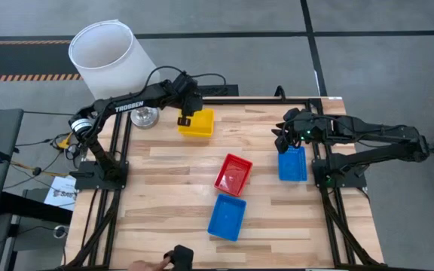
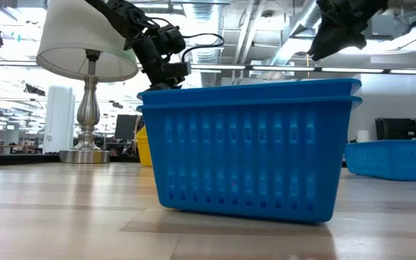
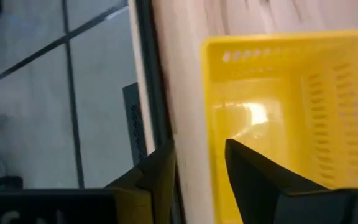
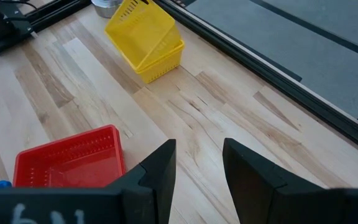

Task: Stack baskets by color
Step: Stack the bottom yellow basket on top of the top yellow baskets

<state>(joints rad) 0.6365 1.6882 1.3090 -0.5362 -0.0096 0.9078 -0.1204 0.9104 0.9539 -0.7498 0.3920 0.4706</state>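
A yellow basket [image 1: 196, 123] sits at the table's far side; the right wrist view shows it tilted [image 4: 140, 28] inside another yellow basket [image 4: 161, 63]. My left gripper [image 3: 199, 149] is open at its left wall, one finger inside and one outside. A red basket [image 1: 233, 175] rests mid-table. Near the front edge stand two nested blue baskets [image 2: 248, 148]. Another blue basket [image 1: 292, 162] lies at the right, with my right gripper [image 4: 197, 144] open above its far end, holding nothing. My left gripper straddles the upper yellow basket's left wall [image 3: 211, 155], slanting down from the table's left. One finger [image 3: 253, 180] is inside the basket and the other [image 3: 157, 177] outside. Whether either finger touches the wall, I cannot tell.
A big white lampshade [image 1: 110, 56] on a metal lamp base [image 2: 85, 108] stands at the far left corner, behind the left arm. A dark thing [image 1: 179, 256] and a person's hand [image 1: 138, 265] show at the front edge. Bare wood lies between the baskets.
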